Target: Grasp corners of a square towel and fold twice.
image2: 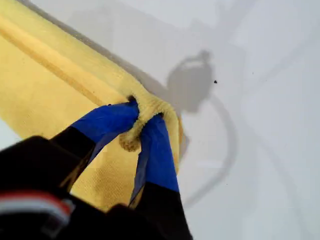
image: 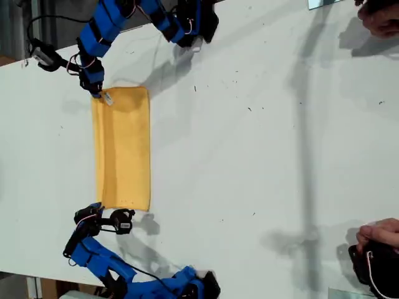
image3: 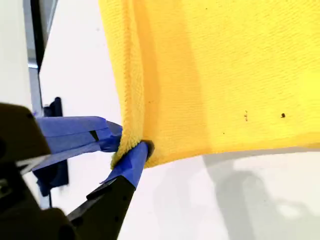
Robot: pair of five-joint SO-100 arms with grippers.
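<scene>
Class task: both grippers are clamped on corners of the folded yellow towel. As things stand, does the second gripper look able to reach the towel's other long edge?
Probably not yet: my second gripper is shut on a towel corner and must release first.

We count one towel (image: pixel 123 148) on one white desk (image: pixel 262 156), folded into a long yellow-orange strip. Two blue arms are in shot, each with one gripper, so two grippers: my first gripper (image2: pixel 137 131) and my second gripper (image3: pixel 131 145). One small white tag (image: pixel 107 98) shows at the towel's edge. Two hands of a person at the exterior view's right: one (image: pixel 378 17) up top, one (image: pixel 378 233) below.
</scene>
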